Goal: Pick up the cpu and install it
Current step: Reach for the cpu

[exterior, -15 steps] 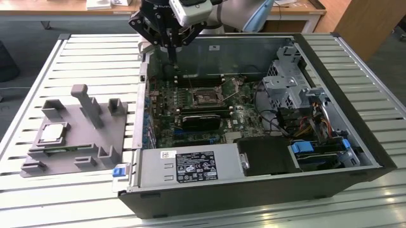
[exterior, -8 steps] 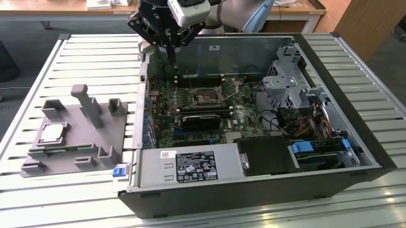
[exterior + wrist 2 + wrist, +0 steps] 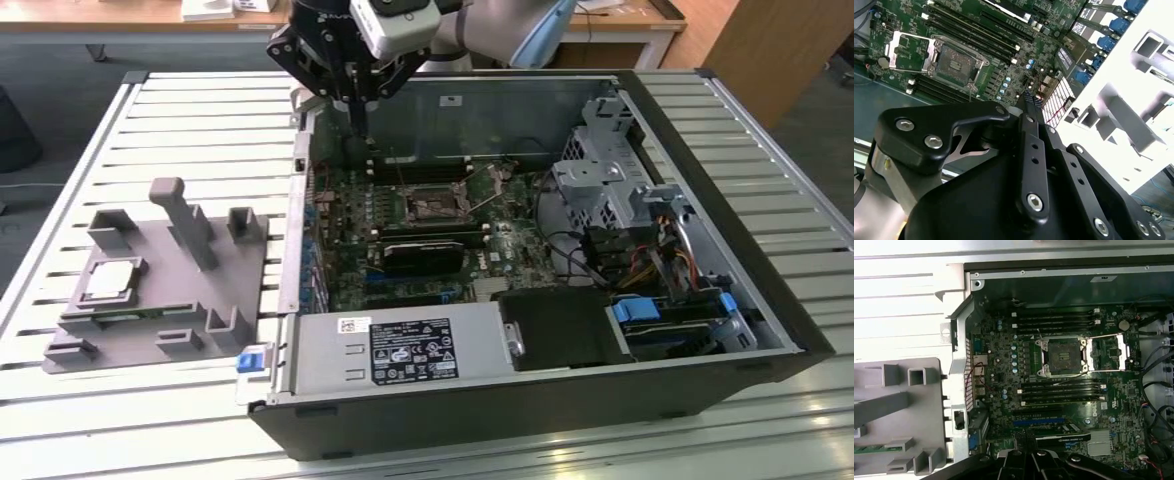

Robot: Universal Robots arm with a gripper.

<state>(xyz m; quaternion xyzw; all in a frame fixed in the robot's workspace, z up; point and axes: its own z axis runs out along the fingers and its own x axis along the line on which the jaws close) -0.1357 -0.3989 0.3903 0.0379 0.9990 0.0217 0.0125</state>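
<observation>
– Surface [image 3: 160,110] of pale slats, carrying an open computer case [image 3: 534,410] and, on the exterior view's left, a grey fixture [image 3: 180,290]. Inside the case, a green motherboard [image 3: 1004,390] with its socket [image 3: 1061,356] uncovered, frame swung back. And the cpu [image 3: 110,281]?

– Lying flat in a shallow pocket of that fixture, well apart from the gripper [image 3: 358,128] hanging over the case's far edge.

– Handling?

– Light and stiff, most likely. Smooth metal top, so probably slippery. Underside probably delicate, a poor place for any contact. Best taken by two opposite edges, squeezed gently, kept level. All judgement, of course.

– Fingers [image 3: 1031,107]?

– Pressed together in the second wrist view, nothing between them.

– Anything hidden or hard to read?

– Plenty. Near wall of the case blocking part of its floor. Pocket walls around the chip hard to make out, so no telling how much edge stands free for a grip. Underside out of sight. Orientation mark, if any, too small to tell. Same for the socket's contacts.
</observation>
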